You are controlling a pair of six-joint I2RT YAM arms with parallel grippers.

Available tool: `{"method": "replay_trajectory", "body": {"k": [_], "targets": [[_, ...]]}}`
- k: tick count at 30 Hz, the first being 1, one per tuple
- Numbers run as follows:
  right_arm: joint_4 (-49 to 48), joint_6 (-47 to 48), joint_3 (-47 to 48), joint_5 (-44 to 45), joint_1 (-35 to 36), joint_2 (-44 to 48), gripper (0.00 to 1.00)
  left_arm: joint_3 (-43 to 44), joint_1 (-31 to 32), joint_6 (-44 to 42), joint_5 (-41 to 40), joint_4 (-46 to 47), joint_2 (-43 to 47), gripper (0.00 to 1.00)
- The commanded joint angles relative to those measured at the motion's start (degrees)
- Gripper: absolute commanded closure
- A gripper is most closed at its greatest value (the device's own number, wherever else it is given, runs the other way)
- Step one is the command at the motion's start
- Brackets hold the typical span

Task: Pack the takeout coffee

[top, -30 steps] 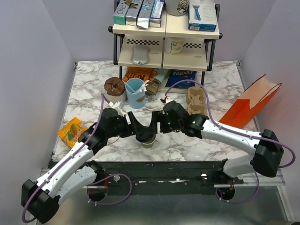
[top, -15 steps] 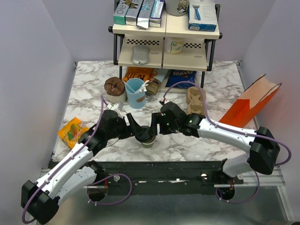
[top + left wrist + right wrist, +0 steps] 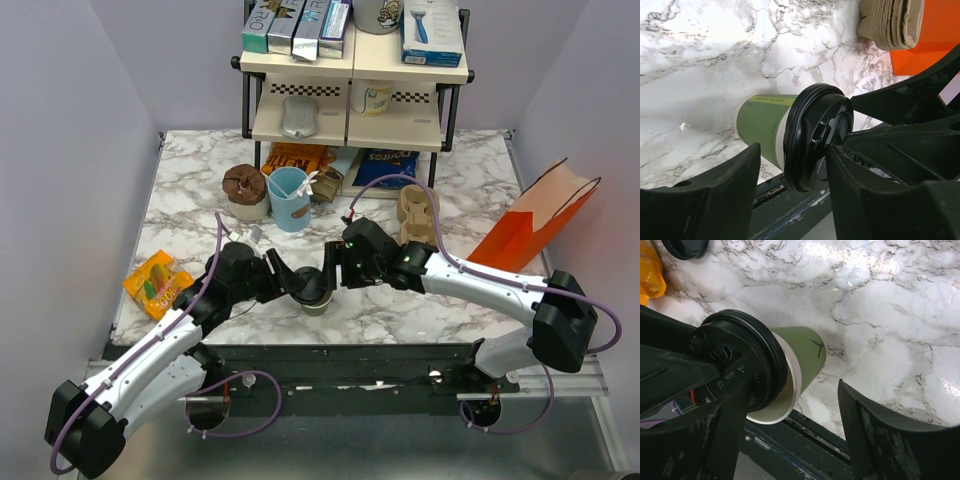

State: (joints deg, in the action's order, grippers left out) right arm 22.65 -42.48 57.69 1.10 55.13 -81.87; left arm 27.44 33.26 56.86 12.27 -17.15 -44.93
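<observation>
At the front edge of the table [image 3: 420, 310], the coffee [image 3: 314, 290] was seen upright, long axis vertical, flanked by both grippers. The left gripper [image 3: 792, 155] was set astride the lid, jaws apart, a gap left on one side. The right gripper [image 3: 790, 390] was held wider, opposite, about equally near.

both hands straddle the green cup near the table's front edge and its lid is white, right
No, the lid is black, not white; the left wrist view shows it clearly. The rest stands: the left hand and right hand both straddle the green cup near the table's front edge.
</observation>
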Motion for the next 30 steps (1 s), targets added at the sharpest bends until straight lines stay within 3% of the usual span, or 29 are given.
{"method": "replay_trajectory", "body": {"k": [1, 4, 9, 15, 21, 28, 30], "targets": [[1.87, -0.24, 0.32, 0.04, 0.24, 0.57, 0.21, -0.19, 0.41, 0.71, 0.82, 1.50, 0.89, 0.38], [1.87, -0.32, 0.40, 0.13, 0.24, 0.48, 0.21, 0.07, 0.32, -0.08, 0.12, 0.36, 1.42, 0.33], [1.95, -0.24, 0.49, 0.04, 0.15, 0.48, 0.21, 1.12, 0.32, -0.96, -3.30, -3.33, 0.81, 0.33], [2.22, -0.06, 0.49, 0.21, 0.24, 0.74, 0.21, 0.42, 0.41, -0.96, -1.12, -0.88, 1.77, 0.61], [0.99, -0.24, 0.14, -0.66, 0.24, 0.92, 0.21, -1.16, 0.41, -0.17, 3.28, 3.87, 1.25, 0.72], [0.72, -0.94, 0.23, -0.66, 0.24, 1.27, 0.21, -0.28, 0.49, -1.58, 3.81, 2.30, 1.77, 0.73], [0.64, -1.38, 0.14, -2.68, 0.24, 1.53, 0.21, -0.11, 0.49, -1.75, 3.99, 1.33, 1.77, 0.83]]}}
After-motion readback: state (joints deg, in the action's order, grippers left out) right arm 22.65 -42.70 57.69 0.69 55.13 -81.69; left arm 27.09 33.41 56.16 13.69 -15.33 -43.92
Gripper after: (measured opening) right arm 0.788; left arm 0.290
